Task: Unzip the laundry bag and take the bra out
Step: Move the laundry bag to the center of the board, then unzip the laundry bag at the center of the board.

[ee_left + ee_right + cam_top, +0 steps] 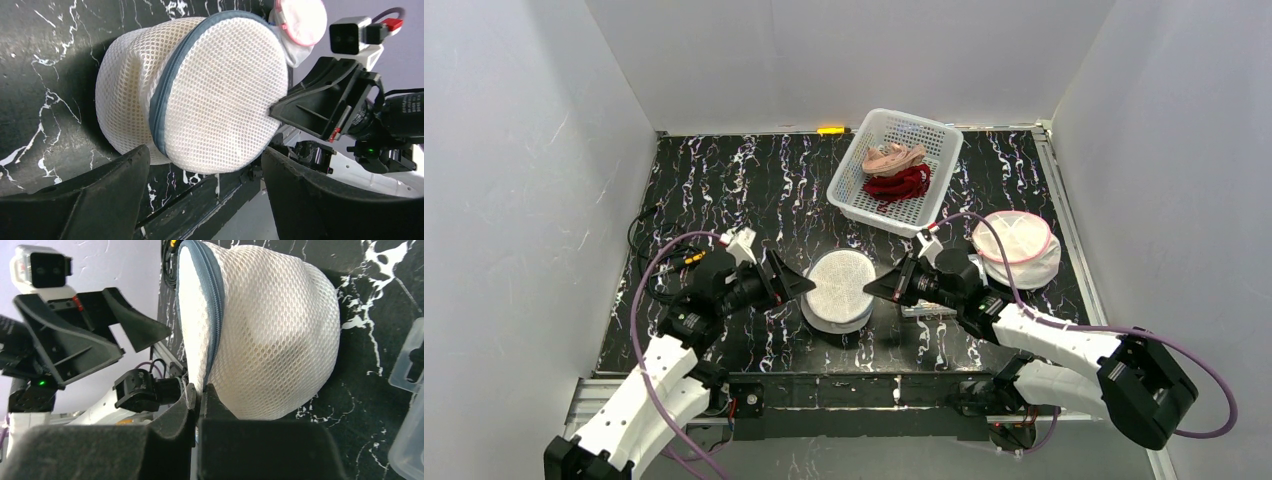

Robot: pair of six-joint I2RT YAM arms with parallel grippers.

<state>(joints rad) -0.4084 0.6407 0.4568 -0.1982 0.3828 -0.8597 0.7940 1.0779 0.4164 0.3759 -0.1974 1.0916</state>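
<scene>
Tabletop is black marble, and only the top view gives the full layout. White basket sits upper centre holding a pink garment and a red garment. Laundry bag is mid-frame between both arms. Second mesh bag with pink trim is to its right, well apart.

Wrist views add what the top can't: the bag is a round white mesh drum with a grey-blue zipper running round its rim, closed along the stretch in view.

Left hand is spread wide, just left of the bag in the top view. From its own camera the bag sits ahead of the gap, fingers at frame bottom, no contact visible.

Right hand is pressed together, tips against the bag's zipper edge. A small pale sliver shows at the tips; can't tell if that's the zipper pull.

Bra: can't make it out, the mesh shows only a dim shape inside.

Clear plastic piece is cut off at the right edge of the right wrist view; can't tell what it is.
</scene>
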